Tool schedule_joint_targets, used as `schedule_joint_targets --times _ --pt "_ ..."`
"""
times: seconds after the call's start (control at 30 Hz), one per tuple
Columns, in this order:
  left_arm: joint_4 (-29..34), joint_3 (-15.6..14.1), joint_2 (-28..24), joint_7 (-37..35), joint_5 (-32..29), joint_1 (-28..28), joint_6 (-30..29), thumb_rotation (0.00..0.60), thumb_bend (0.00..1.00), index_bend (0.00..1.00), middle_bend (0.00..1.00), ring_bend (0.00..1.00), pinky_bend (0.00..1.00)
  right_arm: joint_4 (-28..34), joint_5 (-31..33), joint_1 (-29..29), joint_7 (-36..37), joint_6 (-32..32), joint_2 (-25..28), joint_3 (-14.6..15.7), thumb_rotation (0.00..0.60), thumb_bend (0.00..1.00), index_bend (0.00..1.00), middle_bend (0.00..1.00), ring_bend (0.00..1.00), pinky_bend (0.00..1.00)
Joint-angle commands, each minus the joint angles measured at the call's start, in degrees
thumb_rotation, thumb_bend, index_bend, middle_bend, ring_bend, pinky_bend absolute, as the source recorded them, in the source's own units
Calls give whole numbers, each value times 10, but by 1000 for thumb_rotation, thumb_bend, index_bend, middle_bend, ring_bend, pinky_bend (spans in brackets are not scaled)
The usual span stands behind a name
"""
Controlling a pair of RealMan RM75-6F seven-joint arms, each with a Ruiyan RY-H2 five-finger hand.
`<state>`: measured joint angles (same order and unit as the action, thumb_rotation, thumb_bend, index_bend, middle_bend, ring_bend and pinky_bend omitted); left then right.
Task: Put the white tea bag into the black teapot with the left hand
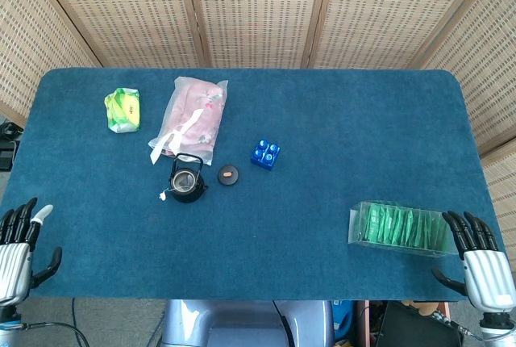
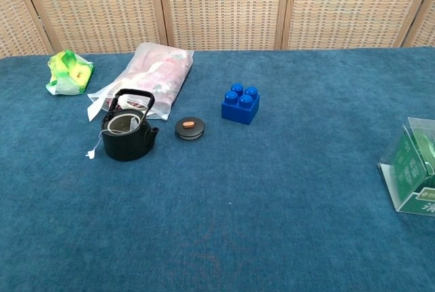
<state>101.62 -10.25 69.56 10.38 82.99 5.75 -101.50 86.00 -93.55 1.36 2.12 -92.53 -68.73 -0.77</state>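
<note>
The left hand [image 1: 16, 252] hovers above the near left table edge, fingers apart, holding nothing. The white tea bag [image 2: 124, 124] seems to lie inside the black teapot [image 2: 126, 136], its string and tag [image 2: 90, 154] hanging outside on the left. I judge the placing done; nothing more is needed. The right hand [image 1: 482, 265], near right, is also spread and empty.

You have open cloth in front of the black teapot [image 2: 127, 136]; the pink bag [image 2: 146, 75] crowds it behind, its lid [image 2: 190, 128] just right.
</note>
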Motion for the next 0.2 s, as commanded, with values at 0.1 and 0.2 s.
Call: schedule_joint_targets --times 0.1,0.2 --pt "3 11 -4 5 11 -5 11 600 428 112 0 0 0 -1 0 -1 1 0 -1 0 600 8 118 197 82 157" --pt "2 16 -8 1 19 -4 26 600 428 112 0 0 0 -2 0 -1 2 0 -2 -1 600 8 118 197 82 157"
